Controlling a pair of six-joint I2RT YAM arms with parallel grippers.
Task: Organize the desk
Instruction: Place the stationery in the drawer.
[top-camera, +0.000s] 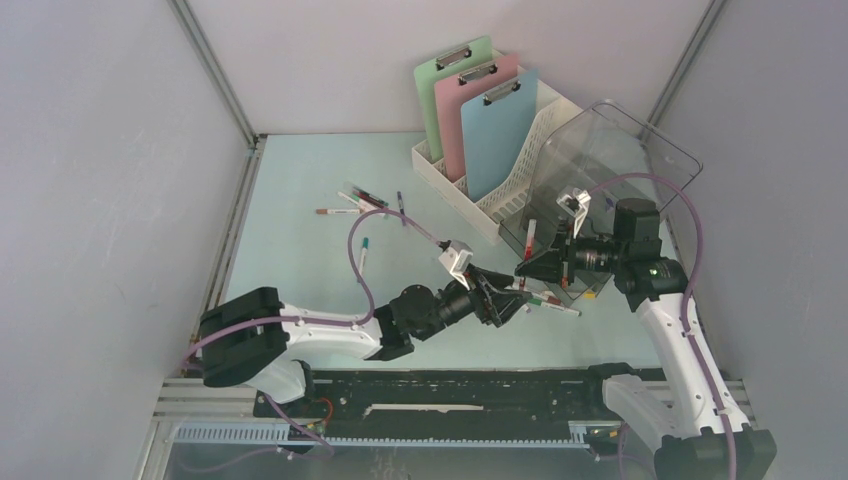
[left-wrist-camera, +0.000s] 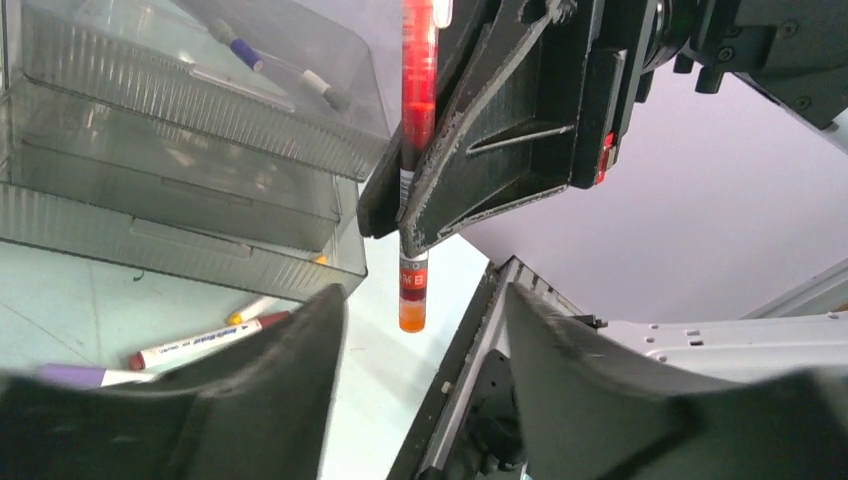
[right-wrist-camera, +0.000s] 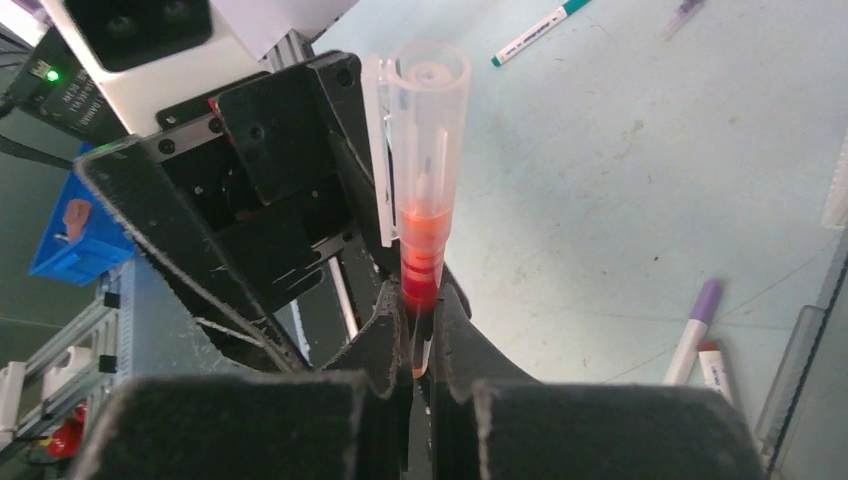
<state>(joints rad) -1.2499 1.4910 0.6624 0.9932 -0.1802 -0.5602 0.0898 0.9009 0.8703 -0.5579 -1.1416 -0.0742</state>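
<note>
A red-orange marker (right-wrist-camera: 425, 200) with a clear cap stands upright in my right gripper (right-wrist-camera: 422, 320), which is shut on its lower barrel. In the left wrist view the same marker (left-wrist-camera: 417, 100) hangs down out of the right gripper's black fingers (left-wrist-camera: 500, 150). Its orange end sits just above my left gripper (left-wrist-camera: 425, 295), whose jaws stand open and apart from it. From above, both grippers meet over the pale mint desk (top-camera: 300, 200), left (top-camera: 510, 295) and right (top-camera: 527, 265), beside the clear bin.
A clear plastic organizer bin (top-camera: 600, 170) stands at the right, with pens in its upper tray (left-wrist-camera: 280, 65). A white rack (top-camera: 450, 185) holds green, pink and blue clipboards. Loose markers lie mid-desk (top-camera: 360, 200) and below the bin (top-camera: 550, 300).
</note>
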